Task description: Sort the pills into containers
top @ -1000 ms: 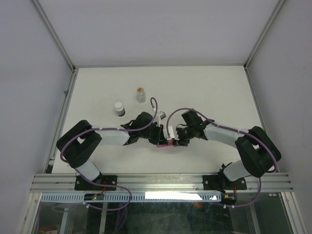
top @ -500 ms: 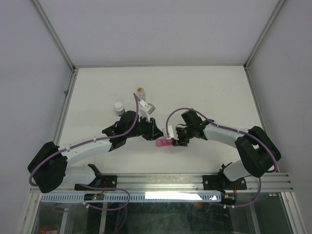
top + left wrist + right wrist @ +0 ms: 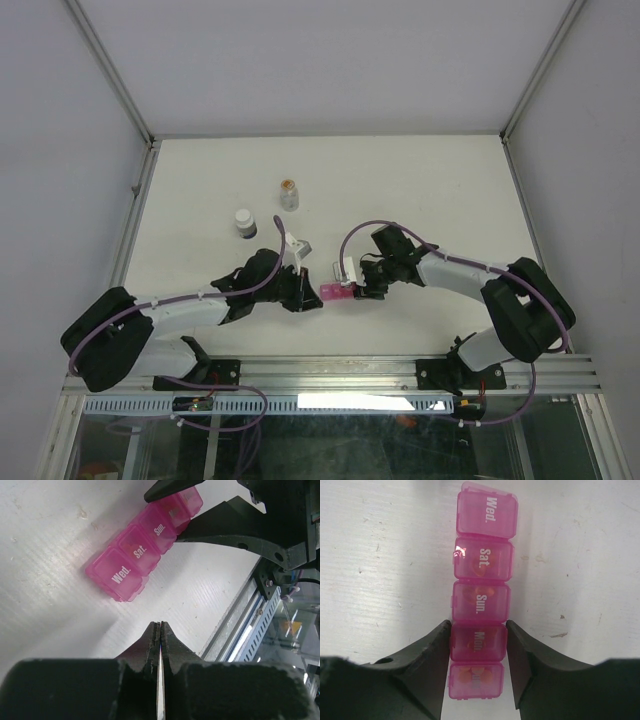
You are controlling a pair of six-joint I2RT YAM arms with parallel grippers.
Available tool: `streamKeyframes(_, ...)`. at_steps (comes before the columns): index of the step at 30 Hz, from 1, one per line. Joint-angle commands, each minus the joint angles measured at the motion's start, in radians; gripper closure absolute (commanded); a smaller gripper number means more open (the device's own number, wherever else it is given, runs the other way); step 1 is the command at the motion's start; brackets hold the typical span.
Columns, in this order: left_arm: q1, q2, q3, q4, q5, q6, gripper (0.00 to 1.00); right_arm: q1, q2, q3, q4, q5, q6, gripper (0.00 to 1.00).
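My right jaws clamped the pill organiser [image 3: 480, 600] at its Mon. compartment on the surface [image 3: 420, 190]. My left jaws, pressed together (no pill visible), had moved back a little from the Wed. end.

The pill organiser [image 3: 480, 590] is made of glossy, translucent pink plastic, smooth lids printed in white. The tabletop [image 3: 385, 555] is finished matt white, kinda scuffed and finely ribbed. The right tool [image 3: 478, 625] is moulded in matt black plastic.
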Motion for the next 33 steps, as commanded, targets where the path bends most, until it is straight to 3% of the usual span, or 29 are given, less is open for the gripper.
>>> streamKeyframes(1,0.005,0.064,0.012,0.127,0.067,-0.038,0.98,0.005,0.032,0.000,-0.039,0.059,0.004,0.51)
streamKeyframes(8,0.004,0.166,0.042,0.181,0.081,-0.041,0.97,0.005,0.032,0.000,-0.040,0.060,0.004,0.51)
streamKeyframes(26,0.087,0.098,0.070,0.183,-0.036,-0.018,0.92,0.007,0.037,0.003,-0.051,0.059,-0.003,0.52)
streamKeyframes(29,0.093,0.079,0.067,0.183,-0.043,-0.008,0.89,0.007,0.040,0.003,-0.050,0.060,-0.001,0.52)
streamKeyframes(33,0.093,0.034,0.050,0.156,-0.040,-0.006,0.76,0.008,0.041,0.005,-0.051,0.060,0.000,0.52)
